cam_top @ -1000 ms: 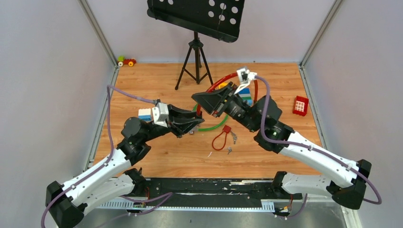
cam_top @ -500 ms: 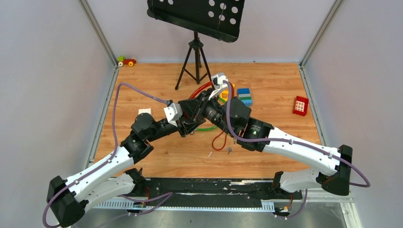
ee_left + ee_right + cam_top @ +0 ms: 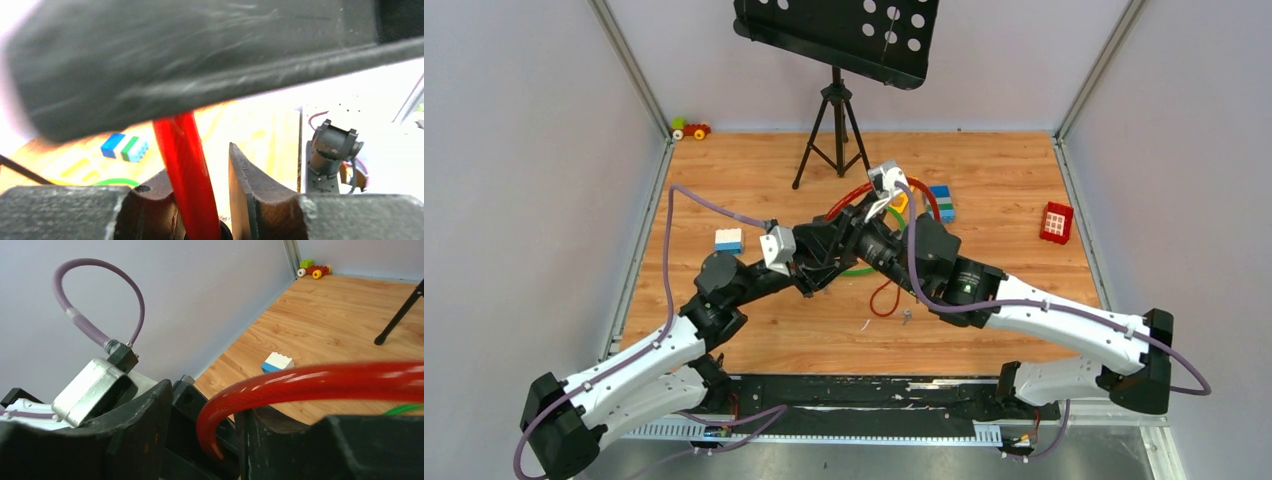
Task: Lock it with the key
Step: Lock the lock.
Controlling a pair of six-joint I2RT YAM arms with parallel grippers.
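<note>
Looking down, both tools meet mid-table [image 3: 754, 170], tips hidden. The wrist views tell more: the left gripper [image 3: 200, 165] is narrow around the red cable [image 3: 320, 380], pinch unclear, while the right gripper [image 3: 205, 400] stands wider, cable loose inside. Only overhead shows the key [image 3: 907, 317], lying on wood beside the right arm.

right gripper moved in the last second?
Yes: the right gripper has shifted left and toward the arm bases, farther from the red block at the right.

Both arms are stretched inward; left gripper [image 3: 820, 270] and right gripper [image 3: 814, 238] are crossed at centre, right jaws parted.
</note>
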